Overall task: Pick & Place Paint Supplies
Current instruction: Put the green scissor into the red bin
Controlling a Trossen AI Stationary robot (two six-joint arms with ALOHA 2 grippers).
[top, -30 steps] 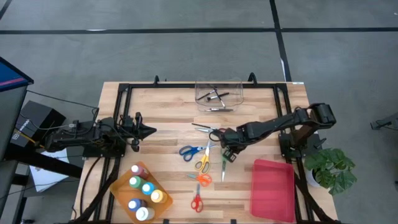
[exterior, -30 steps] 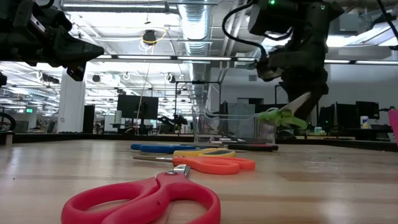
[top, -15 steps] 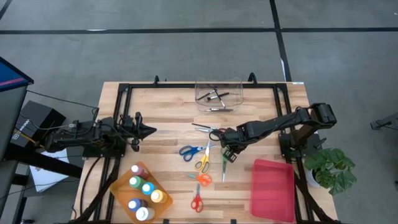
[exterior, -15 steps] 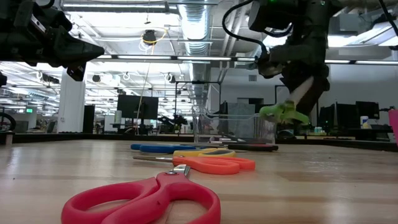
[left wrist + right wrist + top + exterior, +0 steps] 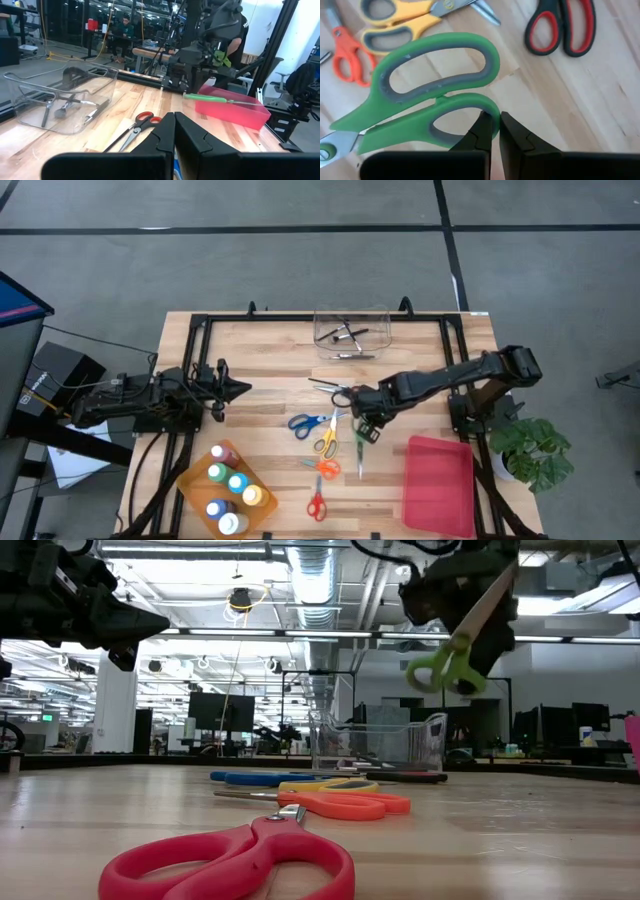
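From above, the right pincer (image 5: 366, 423) hovers over the scissors near the middle of the counter (image 5: 270, 360); the low view shows the green scissors (image 5: 447, 665) hanging well clear of the wood, above the clear bin (image 5: 380, 743). The right wrist view adds that the pincer is clamped on one green handle loop, grey-lined inside, blades tilted away. Orange scissors (image 5: 326, 467), yellow scissors (image 5: 327, 439) and blue scissors (image 5: 306, 422) lie flat just left of the green pair. The left pincer (image 5: 232, 390), fingers together, hovers farther left.
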